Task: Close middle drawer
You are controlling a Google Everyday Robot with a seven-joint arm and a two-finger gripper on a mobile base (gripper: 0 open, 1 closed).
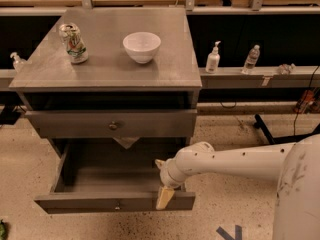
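White smooth tubular arm (235,161), glossy, with small dark dots along it, probably screw holes. Rounded white wrist joint (176,171). Pale tan gripper (163,191) at its end, at the right part of the wide grey middle drawer (100,202) front. Big rounded white body shell (300,194), speckled with grey scuffs.
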